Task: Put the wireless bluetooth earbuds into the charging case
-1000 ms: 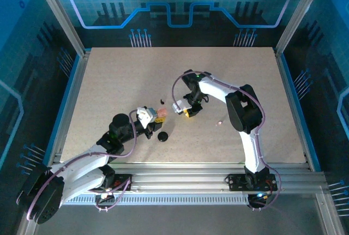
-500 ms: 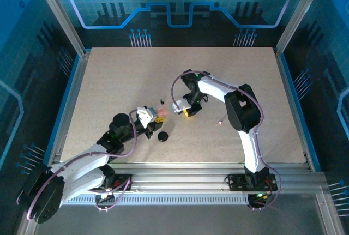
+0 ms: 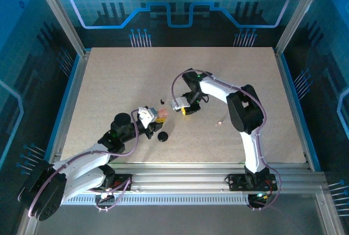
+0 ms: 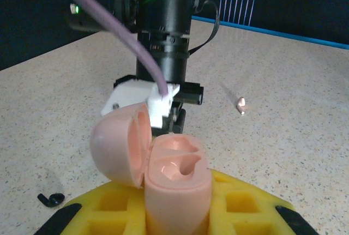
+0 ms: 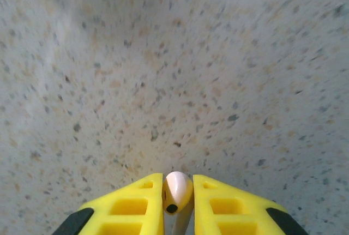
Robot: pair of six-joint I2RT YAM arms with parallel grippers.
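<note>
Top external view, contents of the table as I see them from the near edge.

Table (image 3: 120, 82): pale speckled board, with both arms bolted at its near edge.

Left gripper (image 3: 157, 117): reaches in from the near left to about mid-table. Its yellow fingers (image 4: 240, 208) are clamped on the lower body of the case.

Case (image 4: 175, 186): pink, small and rounded, held upright. In the left wrist view its hinged lid is swung back to the left. Two moulded wells in its top face are open to view, pink all through.

Right gripper (image 3: 185, 110): hangs nose-down from the arched right arm (image 3: 240, 109), just right of the case in the overhead view. From the left wrist it stands close behind the open case, and I cannot tell whether the two touch. Its jaws are drawn together on an earbud.

Earbud (image 5: 177, 190): whitish and stubby, with a dark spot at its lower end. It is nipped between the two yellow fingertips (image 5: 136, 205), with bare board beyond it in the right wrist view.

Loose earbud (image 3: 219, 121): whitish, lying on the board to the right of the right gripper and apart from it, near the right arm's elbow.

Black earbud (image 3: 162, 101): tiny, on the board just beyond the case toward the far side.

Black case (image 3: 162, 136): a round dark disc on the board, just on the near side of the left gripper.
</note>
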